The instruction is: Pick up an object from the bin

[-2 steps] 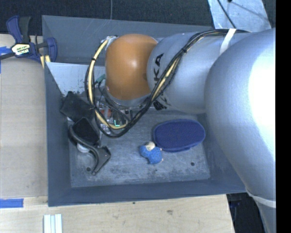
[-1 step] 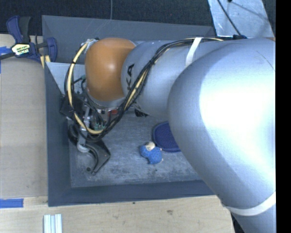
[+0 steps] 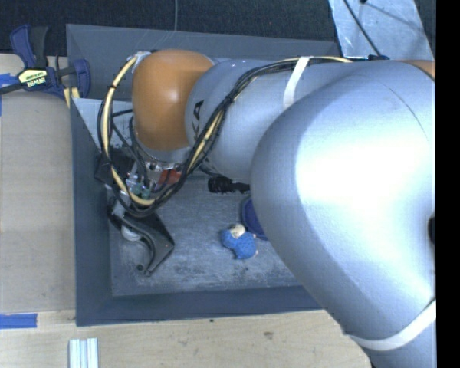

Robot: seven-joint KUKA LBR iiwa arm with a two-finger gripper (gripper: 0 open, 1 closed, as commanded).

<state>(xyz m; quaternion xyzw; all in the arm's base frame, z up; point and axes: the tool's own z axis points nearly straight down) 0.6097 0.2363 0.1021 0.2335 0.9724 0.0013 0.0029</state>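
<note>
I think I am at the reaching step; my gripper (image 3: 144, 245) is down low near the floor of the bin (image 3: 88, 267), left of the blue lump (image 3: 239, 243) and apart from it; I cannot tell if it is open or shut, or has hold of anything; next it must close round one thing, then lift.
</note>
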